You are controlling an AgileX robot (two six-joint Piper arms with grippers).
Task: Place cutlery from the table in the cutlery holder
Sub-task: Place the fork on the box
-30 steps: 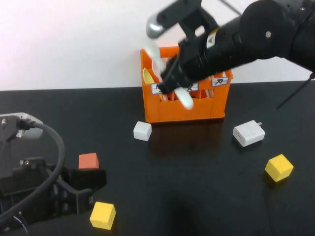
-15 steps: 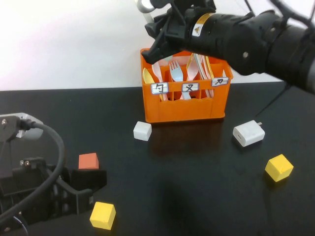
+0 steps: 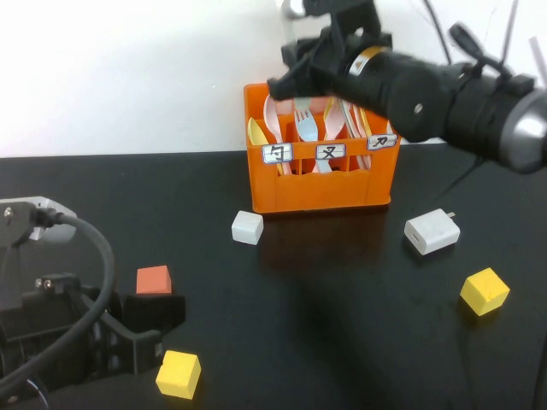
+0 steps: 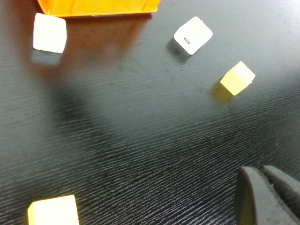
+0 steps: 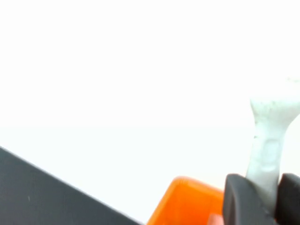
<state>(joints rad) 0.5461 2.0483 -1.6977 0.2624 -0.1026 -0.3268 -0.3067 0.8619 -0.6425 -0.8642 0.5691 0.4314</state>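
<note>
Overhead, the right gripper [image 3: 295, 73] hangs above the back rim of the orange cutlery holder [image 3: 320, 184], its arm reaching in from the right. Directly below it, the crate's compartments hold upright cutlery: a pale blue fork [image 3: 305, 126] in the middle, a pale yellow spoon [image 3: 255, 135] in the compartment to the gripper's left, more handles to its right. Whether this gripper grips anything cannot be told from this angle. The left gripper [image 3: 158, 312] sits parked near the table's [image 3: 342, 325] front edge, well apart from the crate, with a red cube [image 3: 154, 278] just beyond it and a yellow cube [image 3: 179, 374] just in front of it. No loose fork or knife shows on the black top, only a white cube [image 3: 247, 227], a white charger block [image 3: 432, 232] and a second yellow cube [image 3: 485, 290].

From the left wrist camera, dark fingertips [image 4: 269, 197] edge the frame, too little to say whether they are parted or closed; nothing is between them.

From the right wrist camera, two dark fingers [image 5: 243, 199] are clamped on a white plastic utensil handle [image 5: 267, 140], the crate's orange rim just below. Judging by this, the job looks nearly finished: one piece is left to lower and release.
</note>
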